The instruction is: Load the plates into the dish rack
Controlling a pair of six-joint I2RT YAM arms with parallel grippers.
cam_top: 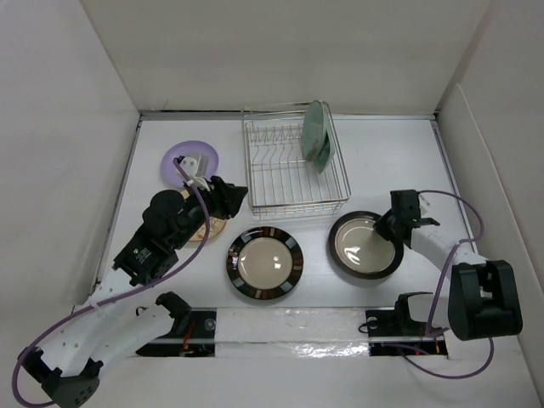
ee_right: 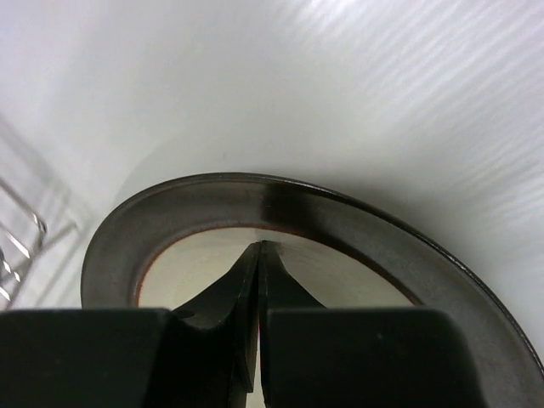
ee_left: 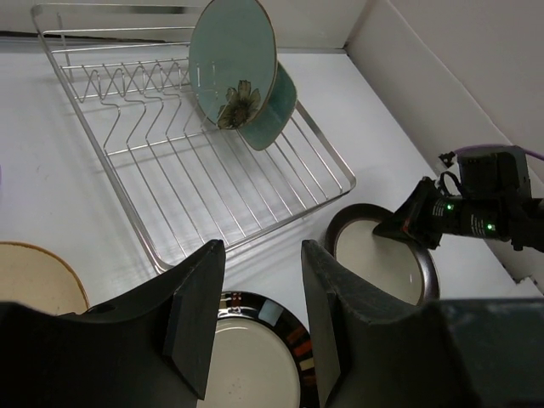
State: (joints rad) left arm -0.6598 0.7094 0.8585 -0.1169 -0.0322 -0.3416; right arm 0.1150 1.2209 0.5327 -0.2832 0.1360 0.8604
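The right gripper (ee_right: 259, 248) was shut over the brown plate (ee_right: 195, 200), holding nothing. The plate lay flat near the rack (cam_top: 297, 204). The left gripper (ee_left: 262, 255) hung open, empty. To pick up the plate, the right gripper probably needed to open and pinch the rim.

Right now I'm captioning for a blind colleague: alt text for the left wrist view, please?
Two green plates stand in the far corner of a dish rack. Nearer, the open left gripper hangs above a black-rimmed plate; at right, the right gripper is at a brown plate.
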